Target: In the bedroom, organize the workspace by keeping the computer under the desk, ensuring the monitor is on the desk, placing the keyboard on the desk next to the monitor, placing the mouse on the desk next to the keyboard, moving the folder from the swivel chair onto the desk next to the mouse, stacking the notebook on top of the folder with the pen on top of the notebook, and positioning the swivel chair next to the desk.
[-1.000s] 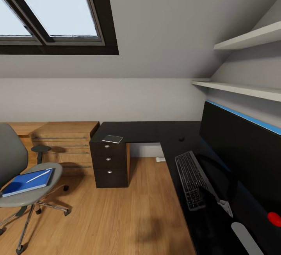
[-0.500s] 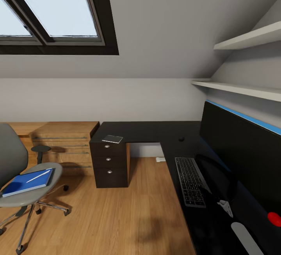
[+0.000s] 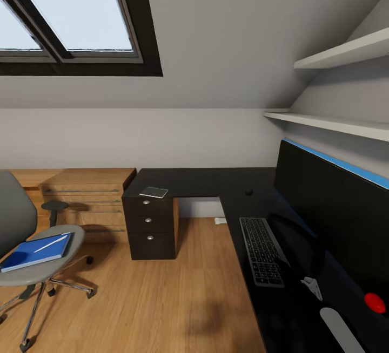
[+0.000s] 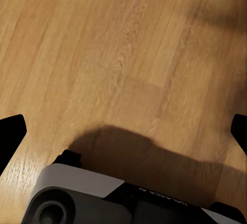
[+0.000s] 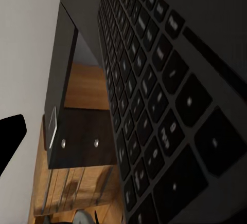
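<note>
A: While the head camera looks across the bedroom, log positions. Keyboard [image 3: 262,249] lies flat on the black counter [image 3: 205,180] at 5 o'clock, just in front of the monitor [image 3: 329,207], whose stand [image 3: 294,245] touches its long side.

B: Noted. Mouse [image 3: 249,192] sits on the counter at 4 o'clock, apart from the keyboard's far end. Notebook [image 3: 154,191] rests above the three-drawer unit [image 3: 149,229].

A: Folder [image 3: 35,251] lies on the swivel chair [image 3: 32,256] seat at 8 o'clock, pen [image 3: 52,243] on top of it. Chair stands well apart from the counter.

B: Claws?

A: Left claw [image 4: 123,131]: fingertips at opposite frame edges over bare wood floor [image 4: 103,54], so spread, holding nothing. Right claw: one fingertip [image 5: 10,131] visible, keys close by; cannot tell its state.

B: Judgement: keyboard placement looks complete; folder transfer remains.
</note>
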Controlling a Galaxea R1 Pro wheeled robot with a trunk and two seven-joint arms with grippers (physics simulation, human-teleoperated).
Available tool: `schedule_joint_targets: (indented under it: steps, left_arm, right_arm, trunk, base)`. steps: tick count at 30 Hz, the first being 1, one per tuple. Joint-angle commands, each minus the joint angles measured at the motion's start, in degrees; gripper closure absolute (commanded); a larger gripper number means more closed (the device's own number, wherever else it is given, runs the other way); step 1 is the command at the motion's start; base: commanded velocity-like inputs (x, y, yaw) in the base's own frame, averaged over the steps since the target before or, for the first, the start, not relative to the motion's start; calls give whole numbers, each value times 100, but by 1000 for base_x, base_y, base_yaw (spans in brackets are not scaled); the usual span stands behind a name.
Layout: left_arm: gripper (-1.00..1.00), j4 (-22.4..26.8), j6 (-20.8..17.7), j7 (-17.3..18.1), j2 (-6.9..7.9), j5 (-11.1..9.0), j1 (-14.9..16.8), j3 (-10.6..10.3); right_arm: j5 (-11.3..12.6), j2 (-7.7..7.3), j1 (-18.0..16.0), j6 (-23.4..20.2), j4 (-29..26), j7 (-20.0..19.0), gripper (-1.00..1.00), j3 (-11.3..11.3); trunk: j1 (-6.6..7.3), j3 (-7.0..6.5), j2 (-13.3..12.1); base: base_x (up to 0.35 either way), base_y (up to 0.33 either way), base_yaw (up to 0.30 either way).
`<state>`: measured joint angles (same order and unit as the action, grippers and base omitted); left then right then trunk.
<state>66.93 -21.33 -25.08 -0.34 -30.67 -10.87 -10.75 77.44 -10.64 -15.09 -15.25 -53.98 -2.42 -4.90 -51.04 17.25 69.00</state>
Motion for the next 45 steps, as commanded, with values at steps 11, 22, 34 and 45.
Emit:
schedule_joint_targets:
  steps: [11, 22, 34, 45]
  left_arm:
    - [-100, 13, -12, -43, 0, -53, -1, -6]
    - [-100, 13, -12, -43, -1, -52, 2, -6]
    - [-100, 13, -12, -44, -1, -52, 3, -6]
    - [-100, 13, -12, -41, -1, -49, 1, -6]
  right_arm:
    - [29, 0, -3, -31, 1, -13, -100, -11]
    - [28, 0, -3, -31, 1, -13, -100, -11]
    - [28, 0, -3, -31, 1, -13, -100, -3]
    - [25, 4, -3, -31, 1, -20, -100, 27]
  trunk:
    - [0, 6, 4]
    - [0, 6, 4]
    - [0, 6, 4]
    - [0, 6, 4]
  base:
    - [-2, -13, 0]
    - [-245, 0, 0]
    - [-326, 0, 0]
    - [-327, -57, 0]
